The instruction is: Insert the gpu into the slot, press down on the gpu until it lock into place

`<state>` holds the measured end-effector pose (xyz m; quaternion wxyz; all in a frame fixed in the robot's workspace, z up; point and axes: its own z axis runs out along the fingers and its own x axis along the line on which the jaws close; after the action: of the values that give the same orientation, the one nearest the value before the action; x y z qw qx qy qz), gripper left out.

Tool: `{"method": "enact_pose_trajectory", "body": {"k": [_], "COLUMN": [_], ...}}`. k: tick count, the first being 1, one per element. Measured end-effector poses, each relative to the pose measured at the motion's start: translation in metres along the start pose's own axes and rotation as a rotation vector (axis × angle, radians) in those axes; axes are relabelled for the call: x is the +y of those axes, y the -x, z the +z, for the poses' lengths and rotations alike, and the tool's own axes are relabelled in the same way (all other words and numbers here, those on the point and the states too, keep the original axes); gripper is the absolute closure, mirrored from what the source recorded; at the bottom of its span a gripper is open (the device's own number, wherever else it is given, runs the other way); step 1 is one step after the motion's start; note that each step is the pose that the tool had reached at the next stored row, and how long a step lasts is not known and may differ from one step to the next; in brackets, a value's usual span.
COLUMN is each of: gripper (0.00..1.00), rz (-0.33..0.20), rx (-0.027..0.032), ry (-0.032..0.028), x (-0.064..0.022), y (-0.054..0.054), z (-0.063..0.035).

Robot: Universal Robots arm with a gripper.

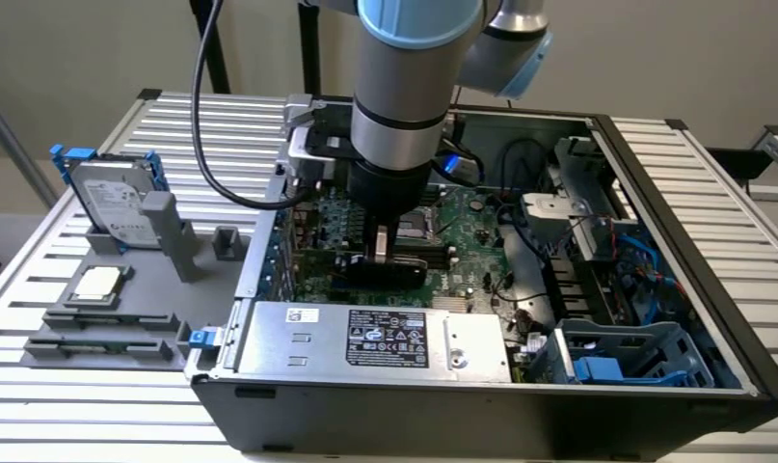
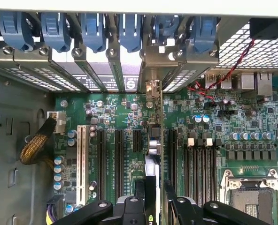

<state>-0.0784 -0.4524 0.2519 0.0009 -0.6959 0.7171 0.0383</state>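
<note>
Matt green motherboard (image 2: 125, 112), glossy blue plastic clips (image 2: 92, 28), dull grey metal case (image 1: 492, 415), ribbed aluminium table (image 1: 67, 405).

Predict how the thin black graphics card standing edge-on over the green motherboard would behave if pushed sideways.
The thin black graphics card would likely tip, standing upright on its narrow edge. It looks rigid rather than floppy, held straight between the fingers. Probably fragile: small parts crowd the green motherboard beside it.

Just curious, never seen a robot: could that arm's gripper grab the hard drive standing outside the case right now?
Probably not: the gripper is down inside the case, closed on the gpu; the hard drive stands unobstructed.
</note>
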Motion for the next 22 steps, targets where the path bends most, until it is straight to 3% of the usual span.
{"method": "enact_pose_trajectory", "body": {"k": [7,8,19,21,22], "gripper": [0.73,0.66,0.66,0.68,0.75], "rz": [0.000,0.000,0.000,0.000,0.000], "rx": [-0.0005,-0.0001,0.0001,-0.0002,0.0000], "ry": [-0.0002,-0.0001,0.0001,-0.0001,0.0000], "x": [0.0000,0.0002,0.0028,0.0032,0.0033], "y": [0.000,0.000,0.003,0.003,0.003], "z": [-0.0004,-0.0030,-0.0512,-0.0582,-0.0602]}}
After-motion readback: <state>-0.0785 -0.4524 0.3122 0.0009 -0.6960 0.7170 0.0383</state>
